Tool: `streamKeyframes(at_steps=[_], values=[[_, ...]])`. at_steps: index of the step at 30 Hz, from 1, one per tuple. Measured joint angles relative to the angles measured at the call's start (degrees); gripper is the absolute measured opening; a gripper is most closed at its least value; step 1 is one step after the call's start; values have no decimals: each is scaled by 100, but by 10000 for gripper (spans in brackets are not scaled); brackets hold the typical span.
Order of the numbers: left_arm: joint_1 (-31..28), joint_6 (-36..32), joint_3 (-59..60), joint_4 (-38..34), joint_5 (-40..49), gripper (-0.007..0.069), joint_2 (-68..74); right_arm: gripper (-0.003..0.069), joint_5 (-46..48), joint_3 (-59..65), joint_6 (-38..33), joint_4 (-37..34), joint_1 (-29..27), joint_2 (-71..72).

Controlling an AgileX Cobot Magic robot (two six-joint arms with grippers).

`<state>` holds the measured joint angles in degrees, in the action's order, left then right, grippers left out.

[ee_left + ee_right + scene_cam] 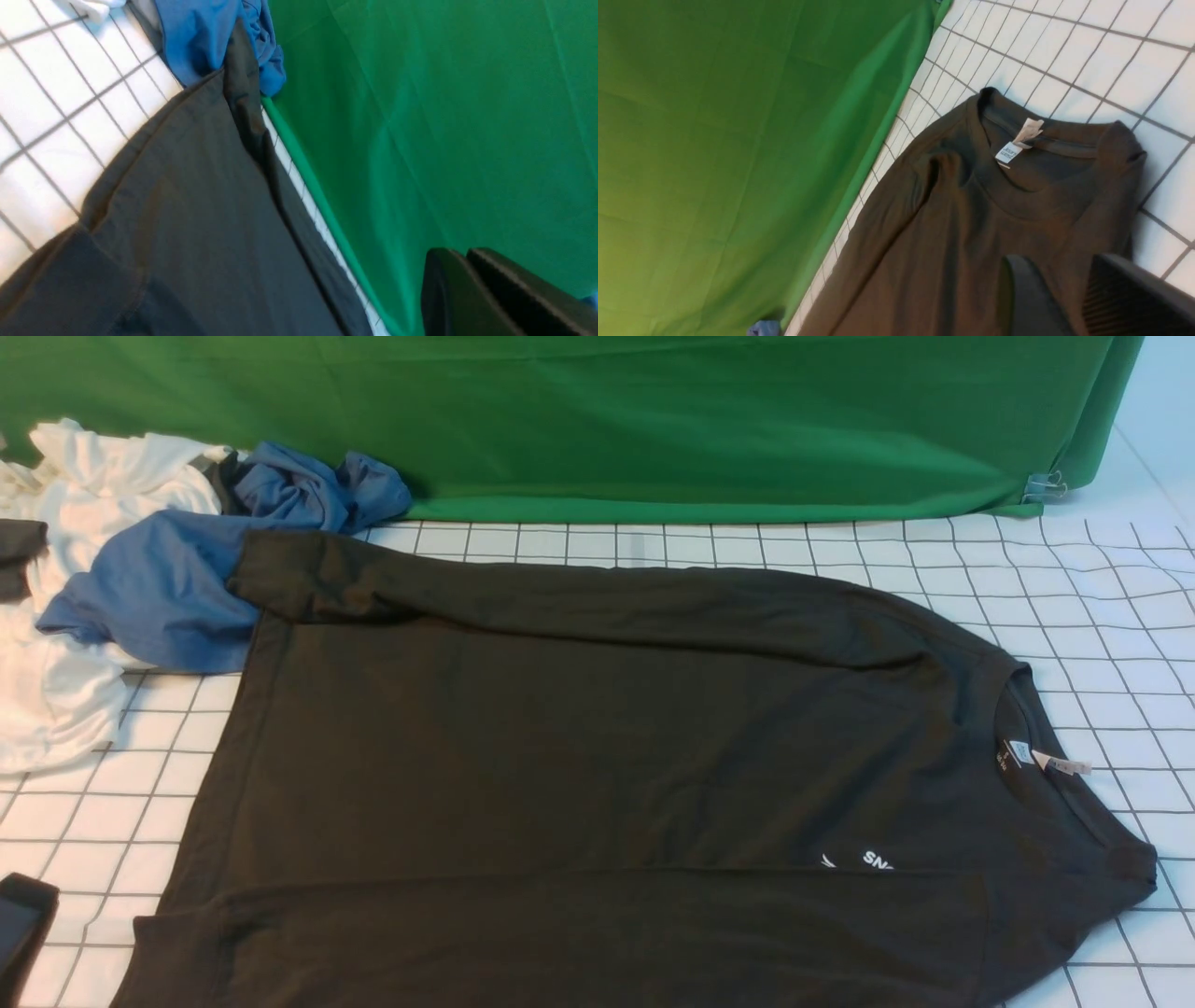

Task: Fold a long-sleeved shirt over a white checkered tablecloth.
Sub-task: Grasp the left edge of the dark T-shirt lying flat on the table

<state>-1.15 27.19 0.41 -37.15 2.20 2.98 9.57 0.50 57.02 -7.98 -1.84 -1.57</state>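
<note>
Front view: the long-sleeved shirt is seen laid flat on the white checkered tablecloth. Its long axis runs across the table, hem toward the robot's left, collar toward its right. Both sleeves appear to be turned in along the body, one on the far edge, one on the near edge. The neck label and the chest lettering are noted at the collar end. The far sleeve's cuff lies against a blue garment; a white garment is bunched further left. A green backdrop cloth closes the far side. A dark tip at the near left corner is taken to be the left gripper, just beside the hem's near corner; its jaws cannot be read here. No container is in view; the shirt is borne by the tablecloth alone.

Left wrist view: the fingers are seen pressed together with nothing between them. The hem and the far sleeve lie below and ahead of them.

Right wrist view: the right gripper is held above the shoulder area, with the collar ahead of the jaws. The jaws stand apart; no fabric is seen pinched.

Judgement: the sleeves are taken as done, and a fold across the long axis is expected next. The hem is nearer the left arm, the collar nearer the right. The left jaws would have to be parted before the hem could be taken
</note>
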Motion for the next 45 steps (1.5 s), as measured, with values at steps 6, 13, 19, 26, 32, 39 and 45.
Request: streamKeyframes(at_steps=[6,13,19,26,32,39,45], values=[[0,53,0,128,-682,-9,0,242,28,0,-753,33,0,0],[0,101,-316,1639,-526,-9,0,241,30,0,-1476,40,0,0],[0,-354,-1603,3536,320,-9,412,125,86,-242,-2704,47,0,-21],[0,-1595,-2780,4243,1590,-9,1670,11,200,-1356,-4637,55,0,-709],[0,-3004,-4156,3973,3506,-9,3059,11,1029,-2488,-6120,55,0,-2129],[0,-3712,-5165,2731,4857,-9,4395,11,1641,-3093,-6539,32,65,-3284],[0,-3769,-5268,2611,5159,-9,5672,11,1653,-3124,-6735,-52,564,-3467]])
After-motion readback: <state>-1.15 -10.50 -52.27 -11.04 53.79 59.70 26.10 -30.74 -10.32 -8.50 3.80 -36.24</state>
